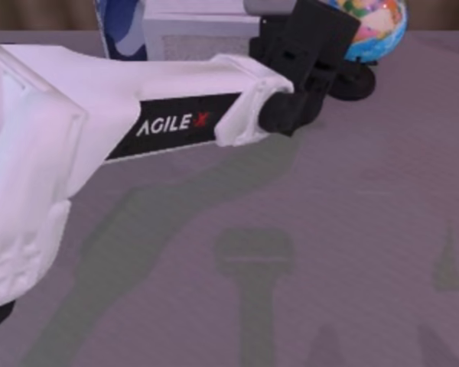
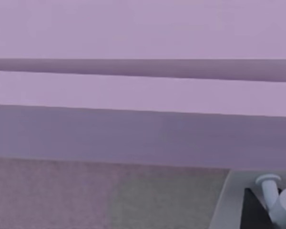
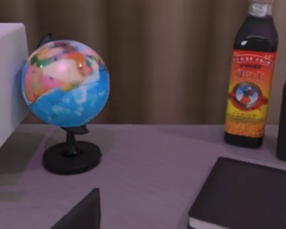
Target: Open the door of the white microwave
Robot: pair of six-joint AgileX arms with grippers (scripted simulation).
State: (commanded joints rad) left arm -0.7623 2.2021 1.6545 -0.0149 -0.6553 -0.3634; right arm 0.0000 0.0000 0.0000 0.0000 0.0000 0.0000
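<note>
White microwave [image 1: 206,34] sits at table's far edge w/ door [image 1: 203,47] just ahead of & below left gripper [image 1: 310,46], long axis running crosswise to its reach; finger opening can't be told, nothing visibly held; right arm parked, farther off.

The white microwave [image 1: 203,30] is sitting at the table's far edge, toward twelve o'clock in the top view, slightly left of centre; its boxy white body is showing only partly, with an arm crossing in front of it. The door [image 1: 203,47], a white panel framing a speckled grey mesh window, is facing six o'clock. In the left wrist view the mesh of the door [image 2: 105,195] is filling the foreground close up, beside a pale frame edge.
</note>
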